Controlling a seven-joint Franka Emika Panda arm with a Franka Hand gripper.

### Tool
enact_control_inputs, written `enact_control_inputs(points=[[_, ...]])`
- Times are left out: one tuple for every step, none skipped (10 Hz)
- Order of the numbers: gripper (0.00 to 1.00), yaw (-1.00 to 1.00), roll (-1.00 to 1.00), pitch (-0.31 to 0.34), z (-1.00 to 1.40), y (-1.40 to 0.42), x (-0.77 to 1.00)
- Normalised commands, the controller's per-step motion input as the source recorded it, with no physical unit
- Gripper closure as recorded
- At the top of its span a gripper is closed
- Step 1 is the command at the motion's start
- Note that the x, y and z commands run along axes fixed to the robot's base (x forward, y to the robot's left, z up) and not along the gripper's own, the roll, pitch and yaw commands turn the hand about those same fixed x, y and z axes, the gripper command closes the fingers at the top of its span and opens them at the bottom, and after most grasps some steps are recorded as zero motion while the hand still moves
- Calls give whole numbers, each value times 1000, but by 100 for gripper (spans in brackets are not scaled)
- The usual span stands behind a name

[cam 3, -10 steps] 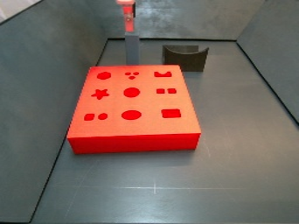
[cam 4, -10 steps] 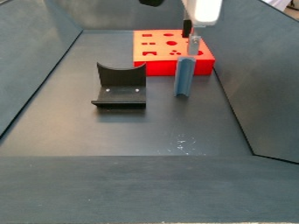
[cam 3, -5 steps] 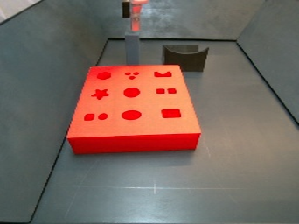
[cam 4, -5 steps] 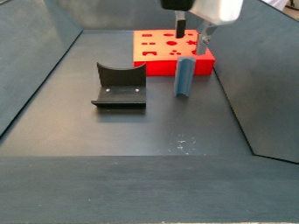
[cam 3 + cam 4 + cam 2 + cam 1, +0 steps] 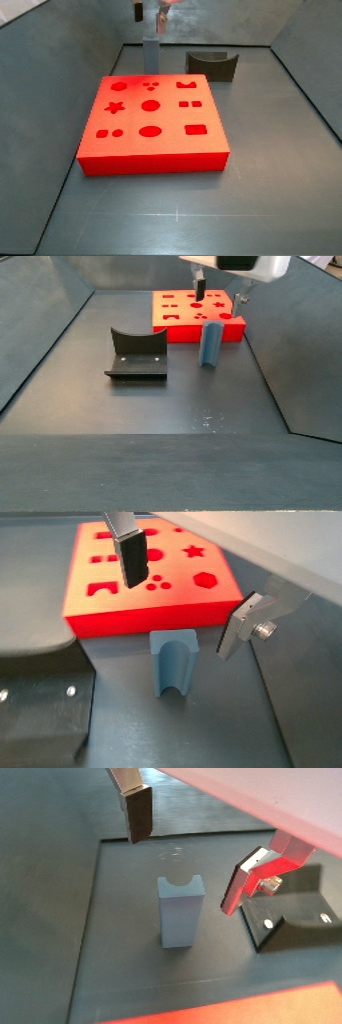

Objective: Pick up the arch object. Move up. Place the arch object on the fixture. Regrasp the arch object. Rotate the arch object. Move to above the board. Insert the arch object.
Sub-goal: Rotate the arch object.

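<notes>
Your gripper [image 5: 222,293] hangs above the floor with its jaws spread wide and nothing between them. In both wrist views the two fingers [image 5: 136,813] [image 5: 131,557] stand well apart on either side of the arch object [image 5: 178,912], clear of it and higher than its top.

You can see the arch object [image 5: 210,344] standing upright on the dark floor in a side view, just beside the near edge of the board [image 5: 201,312]. Its notched end faces up, as a wrist view shows [image 5: 171,662].

The fixture [image 5: 136,354] sits on the floor well apart from the arch object, with its curved scoop facing up and nothing resting in it. From the far side, the arch object [image 5: 150,58] looks like a thin grey post behind the board [image 5: 150,121]; the gripper [image 5: 150,10] is partly cut off at the top there, so you can barely make out its fingers.
</notes>
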Motion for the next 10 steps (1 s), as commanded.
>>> enact_control_inputs(points=[[0, 1000, -26, 10, -16, -4, 31], [0, 1000, -27, 11, -16, -4, 31], [0, 1000, -31, 12, -16, -4, 31], [0, 1000, -33, 13, -16, -4, 31], [0, 1000, -39, 15, -16, -4, 31], [0, 1000, -42, 16, -16, -4, 32], [0, 1000, -50, 20, -16, -4, 32], [0, 1000, -58, 23, -15, -5, 32], [0, 1000, -74, 29, -15, -4, 32], [0, 1000, -86, 34, -15, -4, 32]])
